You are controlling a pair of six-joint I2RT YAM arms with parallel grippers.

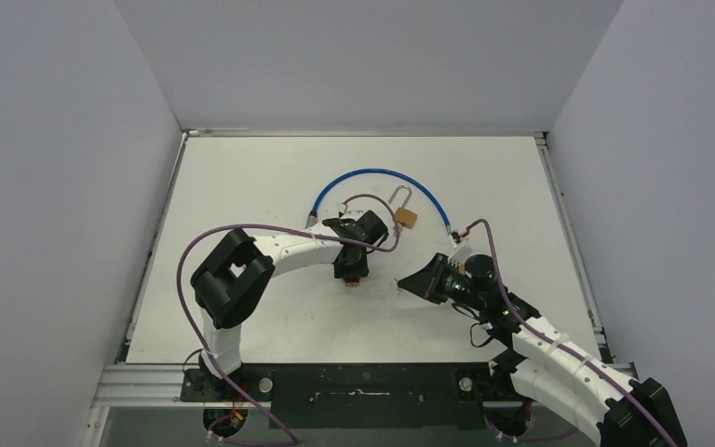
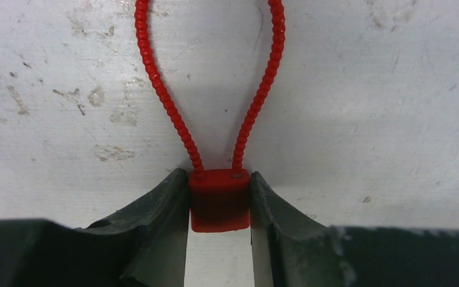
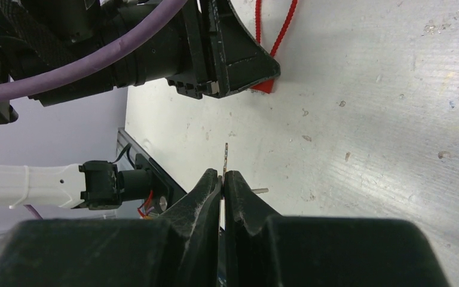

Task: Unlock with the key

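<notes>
Where the left pincer (image 2: 220, 206) came down to the bench (image 2: 364, 107), its two dark fingers (image 2: 161, 209) pressed against either side of a small red tag (image 2: 220, 200), clenched on it. The tag's beaded cord (image 2: 173, 113) looped away ahead of the tips across the scuffed surface. The right pincer (image 3: 222, 179) was clenched on a thin metal key (image 3: 225, 158), seen edge-on, whose blade stood out just beyond its fingertips and pointed toward the left pincer, which lay ahead of it and apart from the key. In the overhead view the brass padlock (image 1: 407, 217) lay on the bench beyond both pincers, nearer the right one's tips, just inside the arc of a blue cable (image 1: 382, 174); whether its shackle was latched could not be told.
</notes>
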